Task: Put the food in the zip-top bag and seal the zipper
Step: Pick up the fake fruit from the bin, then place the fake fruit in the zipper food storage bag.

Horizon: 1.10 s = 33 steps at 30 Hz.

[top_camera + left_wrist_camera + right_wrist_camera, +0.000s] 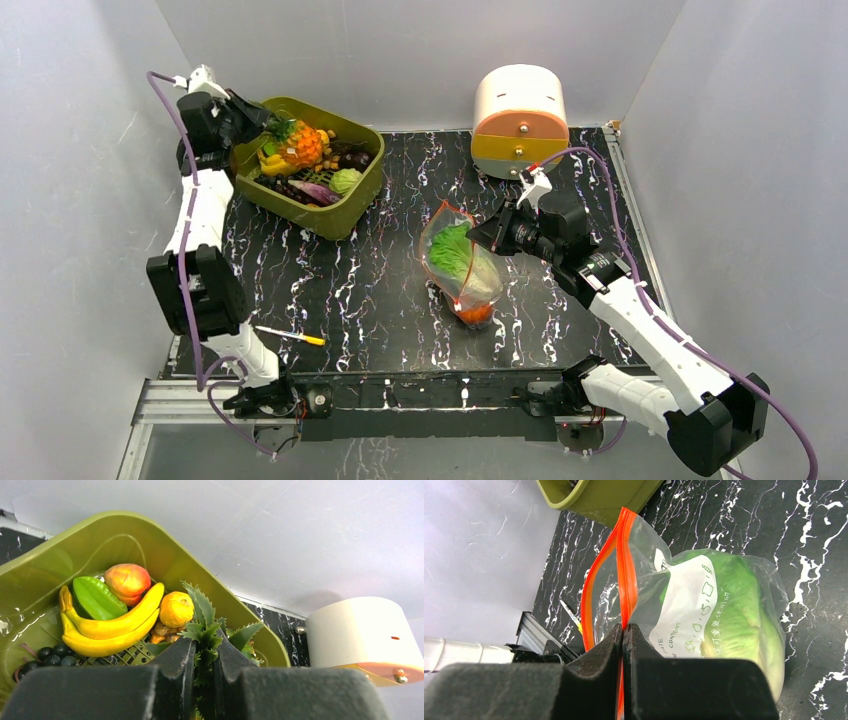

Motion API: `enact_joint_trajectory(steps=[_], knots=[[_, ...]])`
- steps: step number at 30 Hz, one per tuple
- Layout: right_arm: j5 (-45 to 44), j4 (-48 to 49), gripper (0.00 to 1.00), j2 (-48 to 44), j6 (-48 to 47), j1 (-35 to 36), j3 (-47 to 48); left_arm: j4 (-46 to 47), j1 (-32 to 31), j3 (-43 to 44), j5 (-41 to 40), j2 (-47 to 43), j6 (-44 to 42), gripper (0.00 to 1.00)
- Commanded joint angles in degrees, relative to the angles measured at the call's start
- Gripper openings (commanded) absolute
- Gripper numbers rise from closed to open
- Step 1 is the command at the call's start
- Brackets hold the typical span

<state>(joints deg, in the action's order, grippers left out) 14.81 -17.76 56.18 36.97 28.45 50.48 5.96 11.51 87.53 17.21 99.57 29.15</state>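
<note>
Leaves of a toy pineapple (202, 620) are sitting between the narrowed fingers of the left gripper (204, 662), which is reaching into the olive bin (150, 535) at the far left of the table (380, 290). The fruit's body is lying hidden beneath the gripper in the wrist view and is showing only from above. Beside it in the bin, bananas (110, 627), a green star fruit (97, 598), a peach (127, 581) and a yellow-orange round piece (176, 609) are lying together, while dark grapes (50, 654) are partly cut off by the gripper's body. The right gripper (623, 640) is pinching the zipper (626, 555) of the zip-top bag (684, 580), which is held up by its mouth at mid-table, well apart from the bin. Its jaws are pressing together on the red-orange strip with no gap showing. Beyond the pinch the two strips are standing apart, so the mouth is gaping. Lettuce (744, 610) is filling the bag, and an orange piece (476, 313) is showing at its near end, though whether that piece is lying inside the plastic is hard to make out.
</note>
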Motion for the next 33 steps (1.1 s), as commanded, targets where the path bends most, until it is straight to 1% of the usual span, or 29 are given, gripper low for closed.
enact_joint_trajectory(steps=[1, 3, 6, 9, 10, 11, 14, 19, 22, 29, 31, 33], knots=[[2.5, 4.3, 0.00, -0.4, 2.0, 0.2, 3.1, -1.2, 0.3, -1.4, 2.2, -7.5, -2.4, 0.00], [3.7, 5.6, 0.00, -0.5, 3.0, 0.7, 1.9, -3.5, 0.3, -2.1, 3.8, -10.4, -3.2, 0.00], [3.6, 6.2, 0.00, -0.3, 3.4, 1.4, 2.2, -6.3, 0.2, -4.9, 10.3, -16.2, -1.9, 0.00], [3.0, 7.5, 0.00, 2.0, 4.3, 2.8, 3.7, -5.0, 0.0, -11.8, 21.3, -22.7, 5.2, 0.00], [2.3, 7.9, 0.00, 3.4, 5.4, 3.4, 4.6, -3.5, -0.6, -15.1, 24.5, -24.6, 8.3, 0.00], [2.0, 9.0, 0.00, 4.6, 6.4, 3.6, 5.0, -2.5, -1.5, -17.3, 26.6, -26.2, 9.6, 0.00], [0.8, 11.9, 0.00, 8.0, 9.0, 4.4, 7.0, -3.6, -3.8, -20.3, 28.5, -30.6, 9.9, 0.00], [-1.4, 14.8, 0.00, 10.2, 11.4, 4.6, 8.1, -1.8, -10.4, -20.9, 31.9, -30.5, 13.0, 0.00], [-3.2, 15.3, 0.00, 10.9, 11.5, 4.6, 8.6, -0.8, -13.3, -21.7, 32.0, -31.5, 14.7, 0.00], [-3.9, 16.5, 0.00, 12.0, 13.5, 4.8, 9.0, 7.2, -16.8, -27.1, 32.6, -33.4, 21.3, 0.00], [-3.9, 16.8, 0.00, 11.9, 13.6, 5.0, 8.8, 11.7, -17.7, -29.5, 31.7, -33.5, 23.0, 0.00], [-3.9, 17.1, 0.00, 11.8, 13.8, 5.3, 8.5, 18.5, -18.8, -32.9, 30.3, -33.1, 25.8, 0.00]])
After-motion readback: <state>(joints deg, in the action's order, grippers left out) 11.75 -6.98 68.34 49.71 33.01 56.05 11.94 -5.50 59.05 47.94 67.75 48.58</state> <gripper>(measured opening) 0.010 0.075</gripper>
